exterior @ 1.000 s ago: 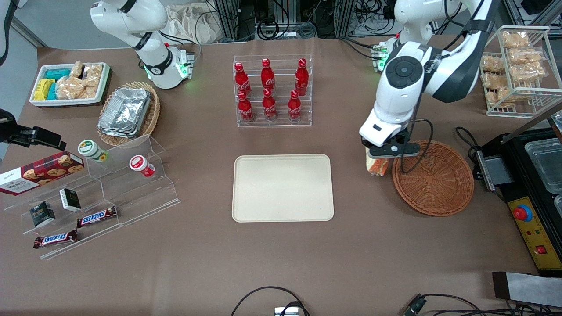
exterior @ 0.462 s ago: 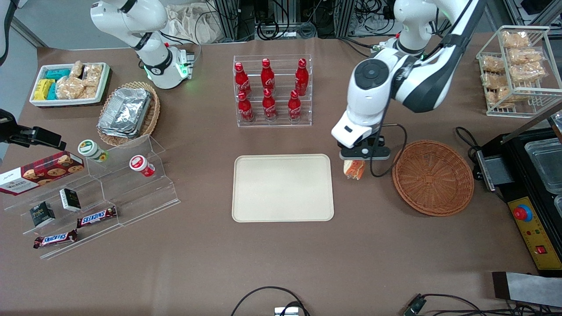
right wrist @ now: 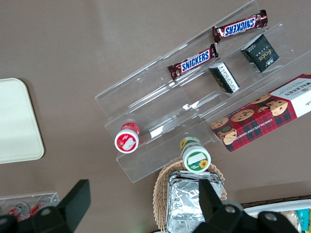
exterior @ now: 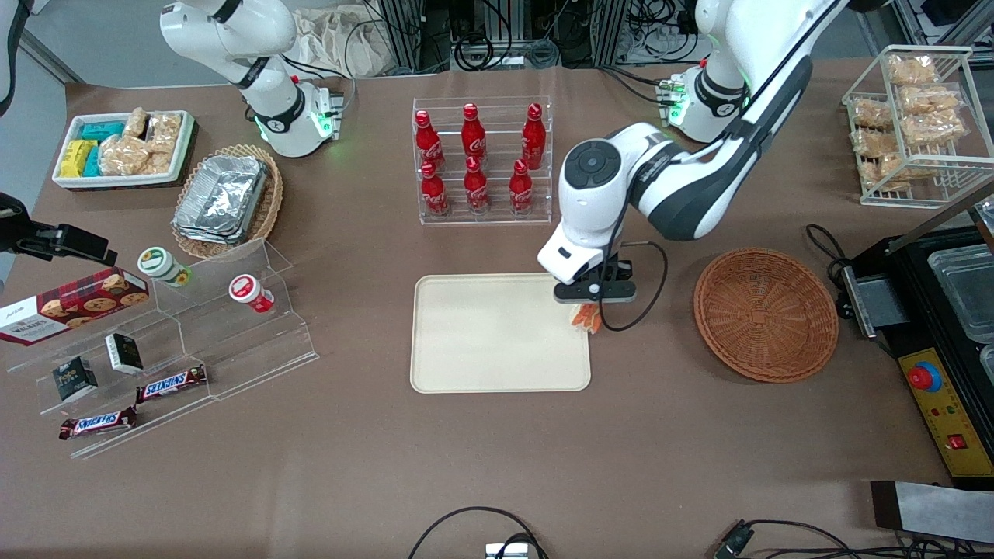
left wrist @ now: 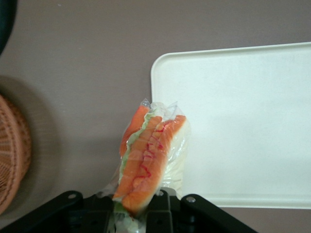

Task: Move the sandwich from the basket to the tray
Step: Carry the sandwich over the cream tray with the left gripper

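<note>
Sandwich [exterior: 587,317] in transit: we see the wrapped wedge hanging from the end effector [exterior: 590,304] of the working arm, clamped between its closed fingers and held clear of the desk [exterior: 497,466]. It hangs at the edge of the tray [exterior: 466,341] that faces the basket [exterior: 765,314], its filling side facing the wrist camera. We judge that the carry is kept high so that the loose wrap passes over the tray's low rim without catching. The basket sits bare toward the working arm's end of the desk, well apart from the load, so we take the pick as done and the placing as the step in hand; the release is not yet made. In the front view the wrist hides most of the sandwich, and we see only a small orange tip below the end effector. The left wrist view supplies what is missing: the sandwich [left wrist: 150,160] shows its orange-and-green cut edge inside clear wrap, with the tray's rounded corner [left wrist: 160,68] just beside it and part of the basket's woven rim [left wrist: 12,150] to one side. From that view we judge that the wedge overlaps the tray's border only partly, so a little more travel inward seems needed before lowering.
</note>
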Controlling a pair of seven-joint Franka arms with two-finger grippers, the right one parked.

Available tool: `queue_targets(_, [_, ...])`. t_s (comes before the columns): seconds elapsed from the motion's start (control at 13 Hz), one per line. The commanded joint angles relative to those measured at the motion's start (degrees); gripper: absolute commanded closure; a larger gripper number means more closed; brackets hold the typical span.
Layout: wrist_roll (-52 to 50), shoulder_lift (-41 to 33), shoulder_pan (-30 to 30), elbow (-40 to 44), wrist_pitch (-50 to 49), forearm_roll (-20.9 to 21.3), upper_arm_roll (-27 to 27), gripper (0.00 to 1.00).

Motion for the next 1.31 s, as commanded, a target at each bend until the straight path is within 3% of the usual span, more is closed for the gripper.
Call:
queue_targets(0.0, [-3.56, 5.14, -2.78, 5.15, -2.52, 3.85, 0.2, 0.85])
queue_targets(0.23, [-6.65, 7.87, -4.1, 5.6, -2.52, 7.72, 0.29, 0.85])
queue_targets(0.46, [-6.3, 10.86, -4.98, 6.91, -2.52, 8.17, 0.29, 0.85])
queue_targets(0.69, [-6.83, 13.94, -7.0, 8.23, -2.44, 12.29, 0.9, 0.85])
queue_targets(1.23, [-6.91, 16.22, -8.59, 8.24, -2.0, 14.22, 1.69, 0.81])
